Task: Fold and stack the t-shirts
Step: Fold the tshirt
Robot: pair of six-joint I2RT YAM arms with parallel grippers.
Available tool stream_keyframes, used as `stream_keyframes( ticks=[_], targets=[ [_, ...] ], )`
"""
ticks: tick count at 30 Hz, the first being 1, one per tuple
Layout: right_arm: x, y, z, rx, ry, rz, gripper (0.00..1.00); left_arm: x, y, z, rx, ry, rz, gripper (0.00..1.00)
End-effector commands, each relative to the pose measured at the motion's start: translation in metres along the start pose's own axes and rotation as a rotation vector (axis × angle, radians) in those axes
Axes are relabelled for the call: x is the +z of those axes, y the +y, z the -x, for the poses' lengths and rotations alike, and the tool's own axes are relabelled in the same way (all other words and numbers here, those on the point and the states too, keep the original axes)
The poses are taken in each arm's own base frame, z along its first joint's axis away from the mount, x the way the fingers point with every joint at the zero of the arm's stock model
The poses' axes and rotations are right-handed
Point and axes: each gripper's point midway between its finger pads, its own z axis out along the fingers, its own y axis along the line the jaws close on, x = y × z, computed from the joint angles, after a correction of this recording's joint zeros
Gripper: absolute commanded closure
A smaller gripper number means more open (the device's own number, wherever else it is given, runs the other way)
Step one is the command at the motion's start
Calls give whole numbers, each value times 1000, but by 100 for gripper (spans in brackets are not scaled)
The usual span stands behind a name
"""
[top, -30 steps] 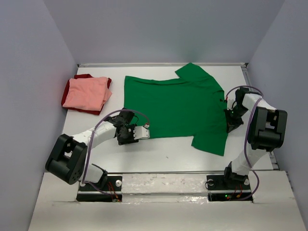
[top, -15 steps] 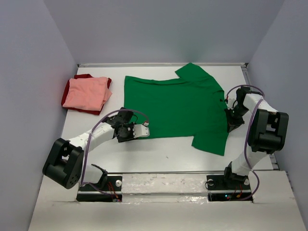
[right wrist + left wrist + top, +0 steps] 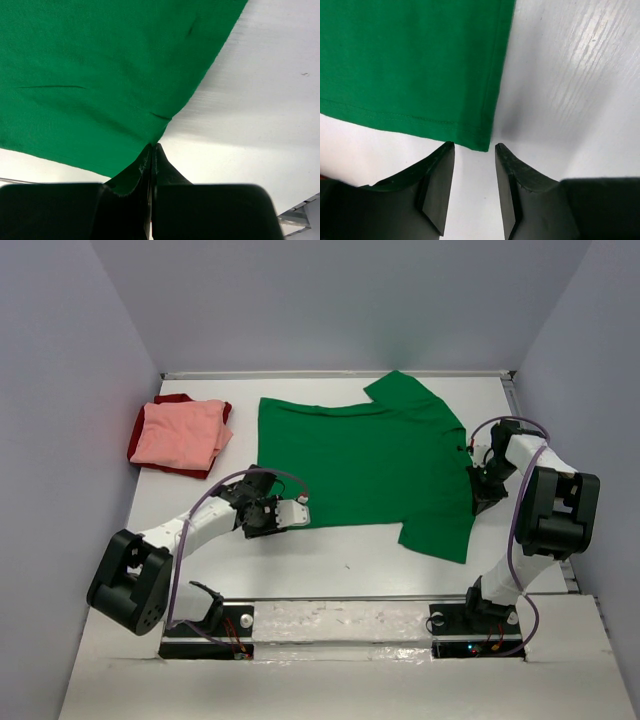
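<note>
The bright green t-shirt (image 3: 360,465) lies spread flat mid-table. My left gripper (image 3: 262,523) is open at its near-left hem corner. In the left wrist view the corner of the green cloth (image 3: 410,60) sits just beyond the gap of the open left gripper (image 3: 474,146), with nothing held. My right gripper (image 3: 478,502) is at the shirt's right edge. In the right wrist view it (image 3: 152,146) is shut on the edge of the green cloth (image 3: 100,75). The salmon pink shirt (image 3: 180,432) lies folded on the dark red shirt (image 3: 136,443) at the far left.
Grey walls close in the white table (image 3: 340,560) on the left, back and right. A metal rail (image 3: 513,390) runs along the right edge. The arm bases stand at the near edge.
My left arm's elbow has swung a little to the left while its gripper stays at the hem corner. The right arm has barely moved.
</note>
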Motion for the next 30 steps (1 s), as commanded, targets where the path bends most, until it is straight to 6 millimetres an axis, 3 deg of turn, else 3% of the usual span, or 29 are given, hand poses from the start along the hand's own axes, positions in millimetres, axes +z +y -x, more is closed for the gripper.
stream_keyframes(
  ticks=[1,7,13,18,27,30],
  targets=[
    [-14,-3,3,-8,-28,-26,100,-2,-8,-5,16,9,-9,50],
    [-12,-4,3,-4,-23,-28,100,6,-17,-13,17,30,-43,49],
    [-9,-2,1,-1,-18,-17,100,17,-12,-15,8,24,7,46],
    [-7,-3,0,0,-12,-20,100,20,-12,-14,10,22,1,49],
    [-9,-3,1,1,-17,-21,100,18,-27,-17,82,19,-78,86],
    [-11,-2,0,-1,-20,-17,100,15,-30,-16,89,9,-88,93]
  ],
)
